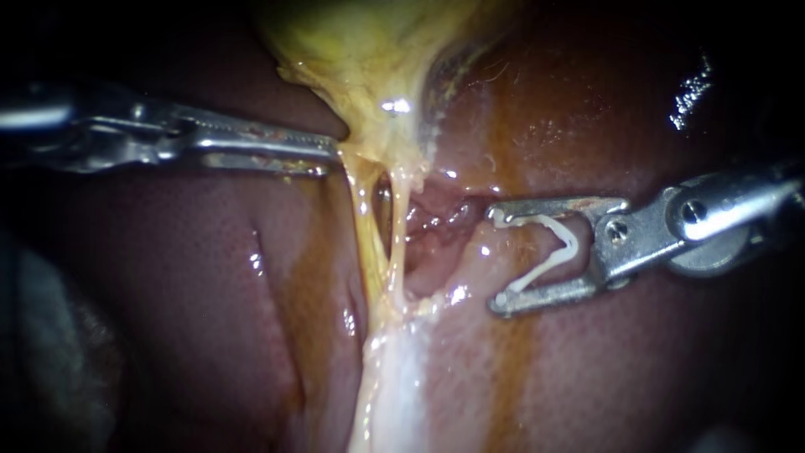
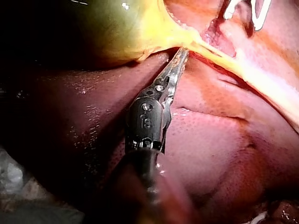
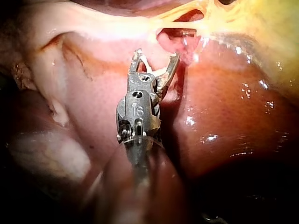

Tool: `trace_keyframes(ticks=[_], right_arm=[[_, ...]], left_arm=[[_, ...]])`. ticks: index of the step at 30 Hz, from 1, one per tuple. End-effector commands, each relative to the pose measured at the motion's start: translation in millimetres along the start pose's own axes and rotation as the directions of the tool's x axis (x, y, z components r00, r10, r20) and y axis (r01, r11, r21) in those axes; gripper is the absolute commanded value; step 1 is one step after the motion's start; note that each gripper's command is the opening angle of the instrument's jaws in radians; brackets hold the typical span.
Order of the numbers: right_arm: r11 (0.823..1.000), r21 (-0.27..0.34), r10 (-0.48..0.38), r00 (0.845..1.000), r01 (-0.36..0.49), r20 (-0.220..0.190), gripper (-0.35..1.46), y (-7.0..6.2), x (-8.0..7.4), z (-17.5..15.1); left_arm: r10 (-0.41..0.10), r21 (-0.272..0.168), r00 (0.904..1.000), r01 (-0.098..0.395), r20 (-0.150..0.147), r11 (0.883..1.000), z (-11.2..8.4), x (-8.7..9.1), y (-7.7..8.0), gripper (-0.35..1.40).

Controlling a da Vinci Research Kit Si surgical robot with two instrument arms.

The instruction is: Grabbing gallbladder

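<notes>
Left instrument: jaws narrow, tips clamped on gallbladder lower edge. Right instrument: jaws wide, cradling white clip, well apart from gallbladder.

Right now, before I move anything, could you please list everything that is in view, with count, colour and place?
gallbladder: one, yellow-green, at the top of the endoscope view
liver: one, red-brown, beneath everything else
tissue strands: about two, pale yellow, stretched down from the gallbladder
clip: one, white, V-shaped, right of the strands, over the liver
left instrument: one, silver, tip against the gallbladder's lower edge
right instrument: one, silver, jaws wide apart, both touching the clip between them
</notes>
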Motion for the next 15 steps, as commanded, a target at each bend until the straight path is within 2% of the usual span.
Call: trace_keyframes(ticks=[1,6,15], right_arm=[[1.0,0.0,0.0,1.0,0.0,0.0,0.5,0.0,0.0,0.0],[1.0,0.0,0.0,1.0,0.0,0.0,0.5,0.0,0.0,0.0],[1.0,0.0,0.0,1.0,0.0,0.0,0.5,0.0,0.0,-0.1]], left_arm=[[-0.002,0.002,1.0,0.002,-0.001,1.0,-0.4,0.3,-0.1,-0.35],[-0.012,0.007,0.9999,0.012,-0.002,1.0,-1.8,0.5,-0.4,-0.35],[-0.017,0.008,0.9998,0.017,-0.002,1.0,-1.8,0.3,-0.4,-0.35]])
